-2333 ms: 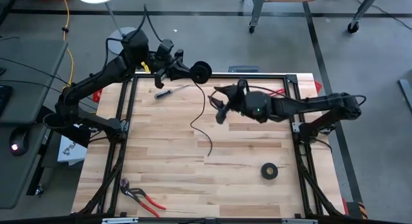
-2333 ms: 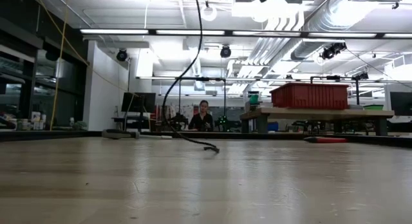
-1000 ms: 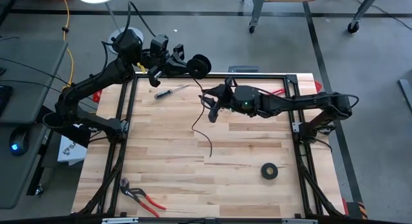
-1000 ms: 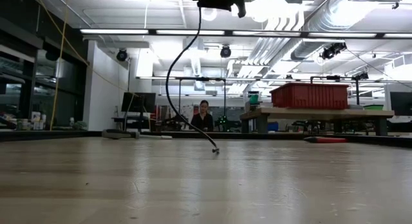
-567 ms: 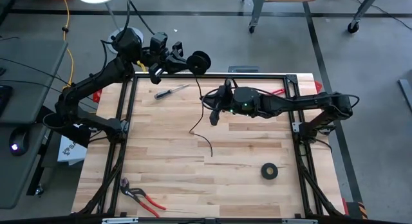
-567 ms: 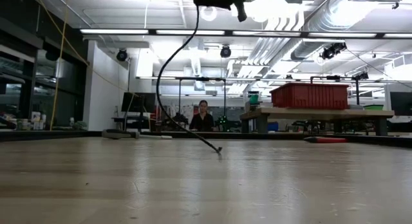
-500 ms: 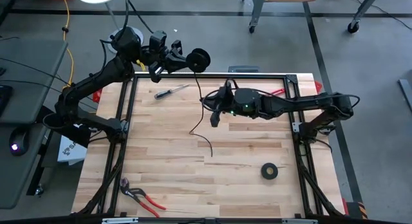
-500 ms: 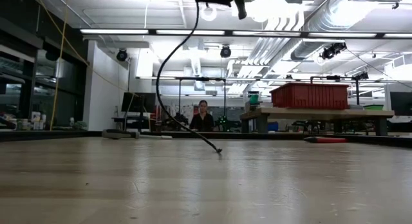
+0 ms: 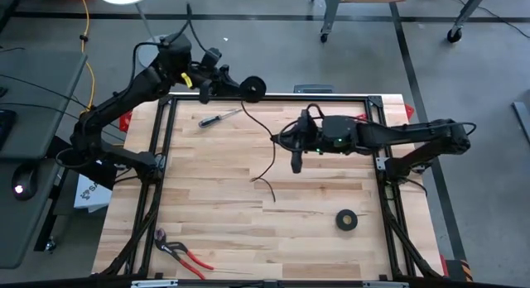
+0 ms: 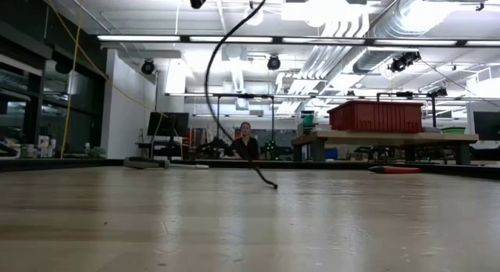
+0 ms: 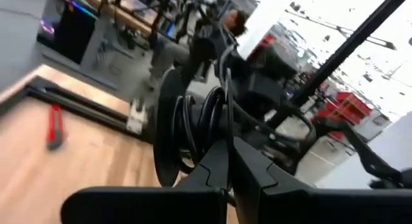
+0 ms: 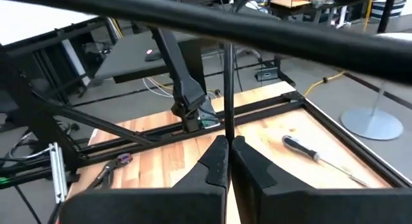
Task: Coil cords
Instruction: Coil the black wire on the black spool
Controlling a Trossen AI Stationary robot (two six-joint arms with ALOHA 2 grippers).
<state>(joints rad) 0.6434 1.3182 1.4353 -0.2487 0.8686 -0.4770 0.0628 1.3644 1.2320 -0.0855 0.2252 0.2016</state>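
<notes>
Cord strung between both grippers, tail on table.
Left gripper (image 9: pixel 241 88) pinches the coiled cord (image 9: pixel 255 89); right gripper (image 9: pixel 296 162) is pressed together on the strand, which hangs below it to the table (image 9: pixel 207 205).

From the table-top camera the cord (image 10: pixel 221 108) runs out of the top edge, so what holds it up there is cut off. The left wrist picture is smeared; the coiled loops (image 11: pixel 206 121) blur together and I can't count them. In the right wrist picture the cord (image 12: pixel 228 89) disappears behind a dark bar, and the pliers (image 12: pixel 112 166) are too small to read.
</notes>
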